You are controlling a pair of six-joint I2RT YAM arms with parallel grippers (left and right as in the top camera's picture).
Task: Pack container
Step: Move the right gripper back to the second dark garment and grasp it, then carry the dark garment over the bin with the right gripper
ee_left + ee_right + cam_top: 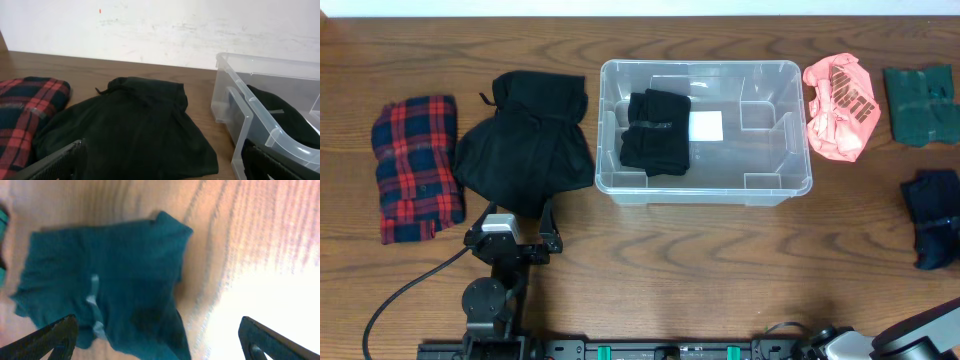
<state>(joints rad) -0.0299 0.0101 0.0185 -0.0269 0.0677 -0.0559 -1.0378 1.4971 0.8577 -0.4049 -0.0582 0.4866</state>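
Container holds a black cloth; left gripper sits left of container, right gripper right of it, both with jaws spread wide, holding nothing.

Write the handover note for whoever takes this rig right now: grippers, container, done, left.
Grippers: left gripper open, empty, by the near edge of the loose black garment; right gripper open, empty, above a garment, which one I cannot tell.
Things: container mid-table, upright.
Done: folded black garment lies inside, in the left half.
Left: loose black garment, plaid garment, pink garment, dark green garment, navy garment, all on the table outside it.
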